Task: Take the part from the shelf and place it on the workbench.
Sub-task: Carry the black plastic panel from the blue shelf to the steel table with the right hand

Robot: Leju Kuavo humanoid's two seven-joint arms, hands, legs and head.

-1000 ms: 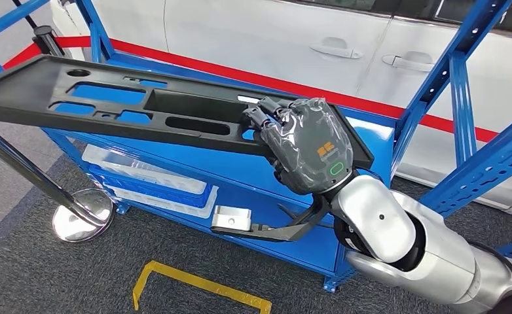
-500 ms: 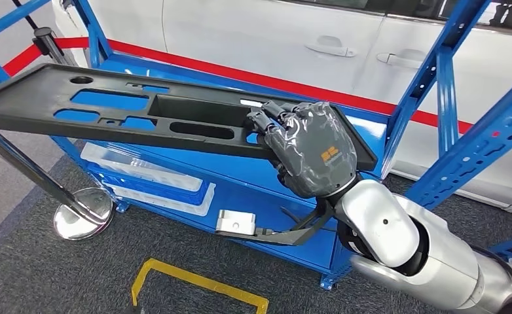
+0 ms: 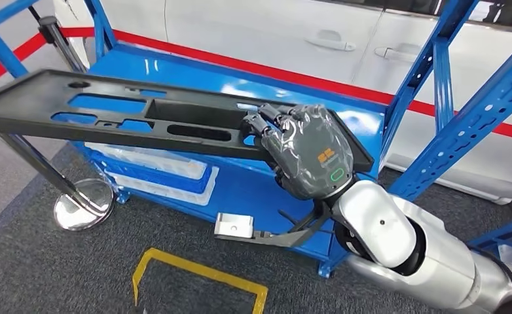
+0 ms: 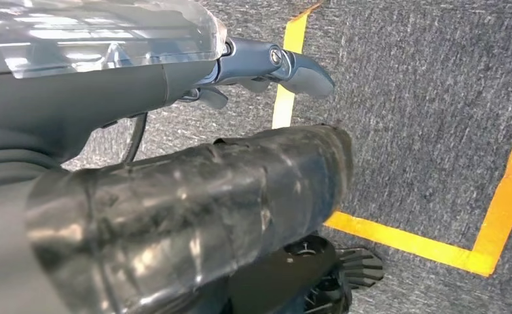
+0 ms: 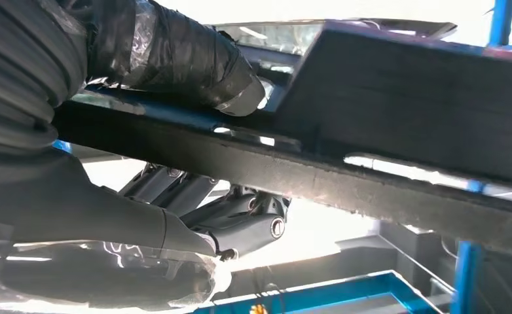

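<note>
Blue shelf [image 3: 286, 190] beside white car [image 3: 273, 33], grey carpet floor. Right hand [image 3: 302, 157] clamps fingers [image 3: 260, 121] over near edge of long black part [image 3: 109, 111], held clear above shelf top. Left hand [image 4: 175, 196] hangs over floor, fingers open. Step: carry phase. Next: turn toward workbench, keep long part level.

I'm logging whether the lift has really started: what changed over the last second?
The whole head view shifts, so the camera moved; the blue shelf slides a little up behind the black part. No clear move of the part itself. The right hand keeps gripping its near end. The left hand holds nothing.
</note>
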